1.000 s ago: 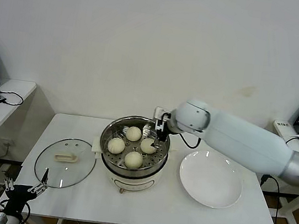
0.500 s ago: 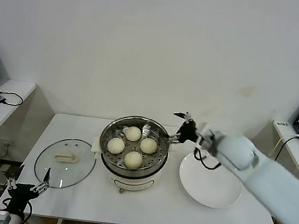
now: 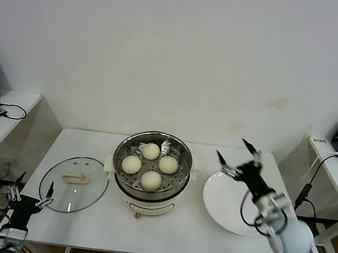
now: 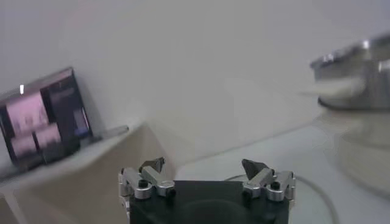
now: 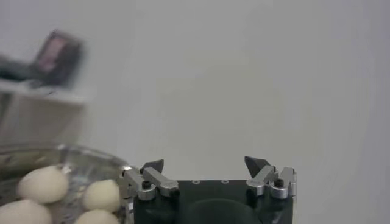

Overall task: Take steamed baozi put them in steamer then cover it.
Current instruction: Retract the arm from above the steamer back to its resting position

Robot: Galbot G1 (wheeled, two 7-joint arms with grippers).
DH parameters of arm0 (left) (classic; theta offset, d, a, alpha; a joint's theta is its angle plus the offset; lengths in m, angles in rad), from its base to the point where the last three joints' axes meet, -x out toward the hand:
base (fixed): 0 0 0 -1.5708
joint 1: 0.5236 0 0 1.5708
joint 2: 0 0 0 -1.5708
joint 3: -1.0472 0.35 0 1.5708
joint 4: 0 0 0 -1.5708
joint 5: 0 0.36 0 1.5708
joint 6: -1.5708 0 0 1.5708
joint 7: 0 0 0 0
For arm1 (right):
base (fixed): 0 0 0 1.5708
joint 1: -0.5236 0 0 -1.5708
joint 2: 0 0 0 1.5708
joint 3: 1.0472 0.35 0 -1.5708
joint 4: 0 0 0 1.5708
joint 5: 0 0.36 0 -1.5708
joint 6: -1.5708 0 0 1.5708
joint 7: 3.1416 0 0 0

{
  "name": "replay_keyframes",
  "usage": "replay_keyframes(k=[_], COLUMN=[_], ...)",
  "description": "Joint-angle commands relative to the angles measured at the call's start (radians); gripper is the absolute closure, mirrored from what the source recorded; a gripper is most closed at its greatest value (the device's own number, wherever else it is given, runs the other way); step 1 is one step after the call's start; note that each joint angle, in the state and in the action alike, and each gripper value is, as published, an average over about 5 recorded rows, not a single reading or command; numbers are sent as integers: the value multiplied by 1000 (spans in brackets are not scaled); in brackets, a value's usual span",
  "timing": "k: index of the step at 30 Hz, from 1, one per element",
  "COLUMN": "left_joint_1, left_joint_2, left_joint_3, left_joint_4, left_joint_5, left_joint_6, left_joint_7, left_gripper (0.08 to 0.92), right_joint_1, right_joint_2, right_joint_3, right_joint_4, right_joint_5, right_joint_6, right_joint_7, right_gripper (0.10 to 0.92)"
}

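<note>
Right gripper [image 3: 235, 155] has pulled back from over the steamer [image 3: 183, 150] to above the white plate [image 3: 226, 211] on the right; jaws spread wide, nothing in them. All 4 steamed baozi [image 3: 151, 180] sit inside the steamer basket at table centre, on its cream cooker base [image 3: 145, 207]. Cover [image 3: 74, 183] lies flat on the table [image 3: 203, 241], left of the steamer, handle up, not on it yet. Left gripper [image 3: 30, 188] hangs low by the near-left table corner, just near of the cover, also wide open and empty.
</note>
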State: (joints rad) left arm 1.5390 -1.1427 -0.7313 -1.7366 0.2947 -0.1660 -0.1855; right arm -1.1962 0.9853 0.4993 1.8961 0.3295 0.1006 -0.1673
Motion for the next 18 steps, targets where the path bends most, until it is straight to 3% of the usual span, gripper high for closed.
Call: replay_keyframes(k=[1,18], left_joint_1=[-114,-280], left_joint_2=[74,106], left_joint_3=[49,134], left_joint_4=[204,367], left_joint_5=[832,877], left_joint_6=[-101,-120], left_joint_7=[-123,-105], left_gripper=[177,177], right_joint_1=[-436,-511], right_joint_2=[250,324], right_joint_3=[392,448], right_joint_4=[75,102], right_joint_5=[-55,-75], right_joint_6=[201,215], right_joint_7=[12,6], right_gripper=[203,203])
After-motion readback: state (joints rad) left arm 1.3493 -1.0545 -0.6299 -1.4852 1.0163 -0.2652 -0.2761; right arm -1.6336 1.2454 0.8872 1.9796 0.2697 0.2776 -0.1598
